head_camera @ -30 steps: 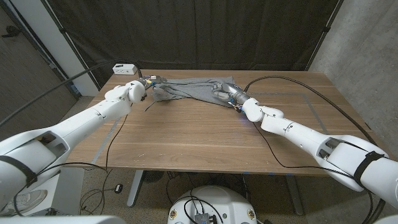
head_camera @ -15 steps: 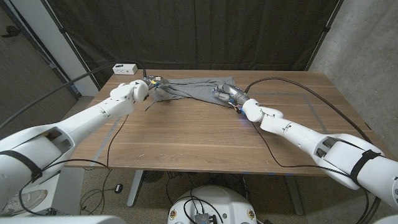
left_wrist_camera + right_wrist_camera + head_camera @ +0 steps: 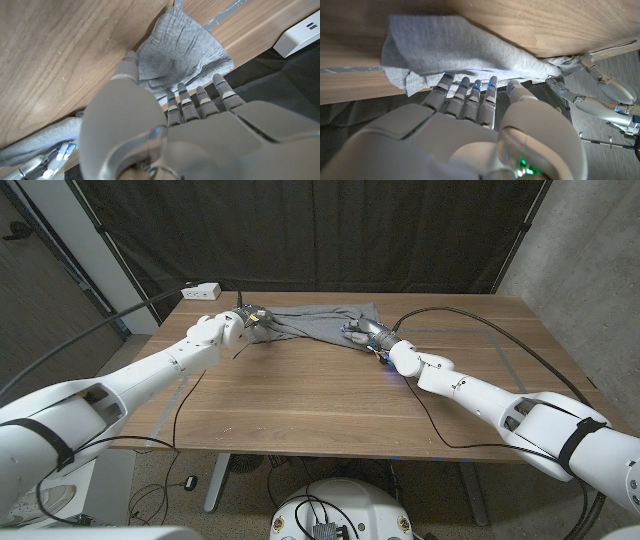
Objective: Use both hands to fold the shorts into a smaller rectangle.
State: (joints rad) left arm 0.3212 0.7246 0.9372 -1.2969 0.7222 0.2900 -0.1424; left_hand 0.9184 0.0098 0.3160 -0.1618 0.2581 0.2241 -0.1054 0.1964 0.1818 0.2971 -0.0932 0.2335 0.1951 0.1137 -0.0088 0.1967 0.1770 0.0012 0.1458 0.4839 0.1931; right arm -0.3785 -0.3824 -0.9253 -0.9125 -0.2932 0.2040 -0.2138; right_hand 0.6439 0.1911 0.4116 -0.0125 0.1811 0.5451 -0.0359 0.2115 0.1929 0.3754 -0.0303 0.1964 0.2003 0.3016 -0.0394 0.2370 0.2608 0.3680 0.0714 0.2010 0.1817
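Soft, light and floppy, the grey shorts lie on the bench stretched between the left hand and right hand, each apparently pinching its end, so corners look the best hold

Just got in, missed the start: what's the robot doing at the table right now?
It's working on folding grey shorts that lie at the far side of the wooden table. The left hand grips the cloth at one end and the right hand grips it at the other, both arms stretched out. The shorts are bunched and wrinkled between the two hands, not a tidy rectangle yet. A white power strip sits at the table's far left corner.
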